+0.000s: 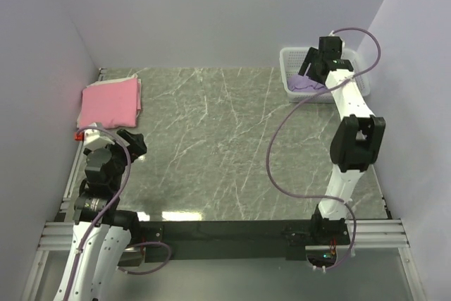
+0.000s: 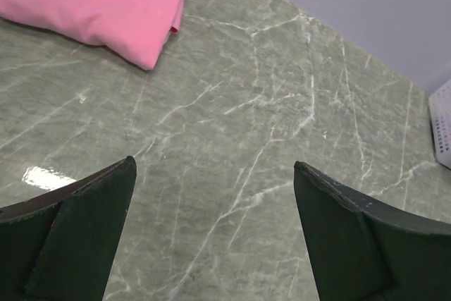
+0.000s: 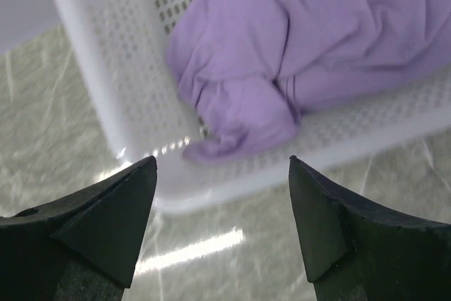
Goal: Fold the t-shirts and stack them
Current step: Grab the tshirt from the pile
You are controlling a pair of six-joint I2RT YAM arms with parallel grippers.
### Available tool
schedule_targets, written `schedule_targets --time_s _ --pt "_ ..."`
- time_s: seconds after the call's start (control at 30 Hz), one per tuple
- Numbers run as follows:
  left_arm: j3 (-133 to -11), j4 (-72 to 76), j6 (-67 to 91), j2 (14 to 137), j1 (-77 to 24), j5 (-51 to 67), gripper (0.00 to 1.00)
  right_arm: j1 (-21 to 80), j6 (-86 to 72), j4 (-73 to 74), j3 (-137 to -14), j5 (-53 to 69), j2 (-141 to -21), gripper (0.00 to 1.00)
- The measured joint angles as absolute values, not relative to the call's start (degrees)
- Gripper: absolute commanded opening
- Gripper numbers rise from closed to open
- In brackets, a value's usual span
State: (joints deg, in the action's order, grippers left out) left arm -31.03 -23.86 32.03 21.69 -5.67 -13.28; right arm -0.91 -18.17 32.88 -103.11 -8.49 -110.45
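Both jaws of the left pincer stand spread wide with nothing between them; it hangs above bare stone close to the middle of the left edge of the marbled green surface. Beyond it, in the far left corner, the pink tee lies folded into a flat rectangle, one side running along the left edge. The right arm stretches from the near edge up along the right edge to the far right corner, where a white mesh basket stands. The right pincer hovers just above the basket's near rim, its jaws parted wide and gripping nothing, clear of the cloth. Inside the basket the purple tee lies crumpled and unfolded, a bunched lobe of it resting on the mesh floor by the wall nearest the pincer. The tees are well apart, at opposite far corners of the surface.
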Motion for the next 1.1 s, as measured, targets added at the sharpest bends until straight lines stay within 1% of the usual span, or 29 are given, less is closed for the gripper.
schedule_targets --time_s 0.17,0.47,0.53,0.57,0.63,0.67,0.7,0.73,0.77,0.8,0.97,1.1 --pt "-30.85 -22.85 31.51 22.63 -6.04 -12.01 0.99 -2.09 -16.78 32.42 -113.27 -9.41 -122.15 0.81" --pt "-30.81 -21.67 30.85 24.29 -6.04 -11.64 0.99 -3.01 -14.83 32.6 -124.6 -10.31 -137.64 0.79" --pt "-30.81 -21.69 30.85 24.84 -6.04 -11.64 0.99 -3.18 -14.76 32.71 -126.04 -9.74 -139.9 0.73" --pt "-30.81 -21.67 30.83 25.17 -6.04 -11.62 0.99 -3.29 -14.63 32.75 -126.1 -9.21 -140.62 0.66" --pt "-30.81 -21.69 30.85 25.47 -6.04 -11.64 1.0 -3.42 -14.57 33.1 -126.1 -8.23 -141.49 0.57" --pt "-30.81 -21.69 30.83 25.54 -6.04 -11.64 0.99 -3.42 -14.44 33.08 -126.1 -7.57 -141.73 0.51" --pt "-30.81 -21.67 30.83 25.63 -6.04 -11.62 0.99 -3.42 -14.28 33.1 -126.1 -6.85 -141.91 0.31" --pt "-30.81 -21.67 30.83 25.71 -6.04 -11.64 0.99 -3.42 -13.87 33.19 -126.1 -6.22 -141.93 0.21" --pt "-30.81 -21.69 30.83 25.8 -6.04 -11.62 0.99 -3.44 -14.06 33.3 -126.1 -5.48 -141.93 0.05" --pt "-30.81 -21.69 30.83 25.85 -6.04 -11.62 0.99 -3.55 -13.89 33.32 -126.17 -4.62 -141.93 0.0" --pt "-30.81 -21.67 30.79 25.89 -6.04 -11.57 0.99 -3.64 -14.02 33.43 -126.56 -2.5 -141.29 0.0" --pt "-30.81 -21.69 30.76 25.54 -6.04 -11.51 1.0 -3.49 -13.61 33.91 -126.32 -2.92 -136.11 0.0"
